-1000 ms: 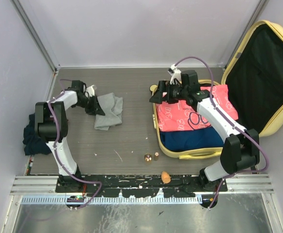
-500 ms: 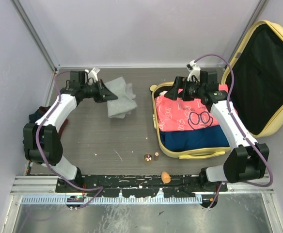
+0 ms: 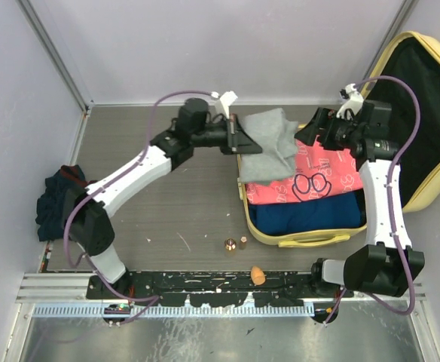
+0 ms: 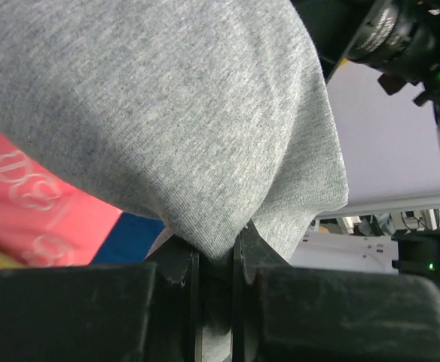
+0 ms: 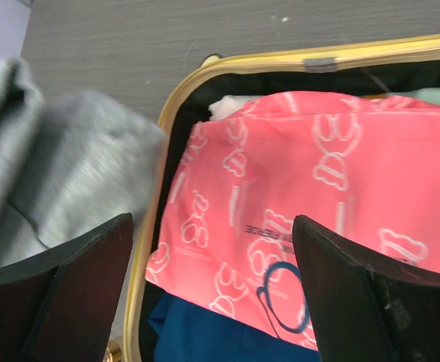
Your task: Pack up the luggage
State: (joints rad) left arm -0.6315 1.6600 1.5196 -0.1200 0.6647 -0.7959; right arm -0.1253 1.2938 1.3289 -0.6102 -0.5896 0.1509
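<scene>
- The luggage [image 3: 291,240] lies open on the right side of the worktop [image 3: 175,204]. Its black-lined lid [image 3: 420,105] stands propped up behind and to the right.
- Packed so far, as far as I can tell: a blue garment [image 3: 303,213] at the near end, with a pink garment [image 3: 322,172] lying over it.
- In hand now: the left gripper [image 4: 216,253] is pinched tight on a fold of a grey garment [image 3: 276,136]. It holds the garment up over the far left corner of the luggage, and the cloth drapes partly across the rim.
- The right gripper [image 5: 212,294] hangs above the pink garment with its jaws wide apart, holding nothing.
- Left to do, in my judgement: lay the grey garment inside, then fetch the heap of dark clothes [image 3: 58,202] at the far left of the worktop, then close the lid.
- Writing: the pink garment has white bear-like outlines, a dark looped drawing and a few short dark grey patches of lettering, too blurred to read. No brand shows on the luggage.
</scene>
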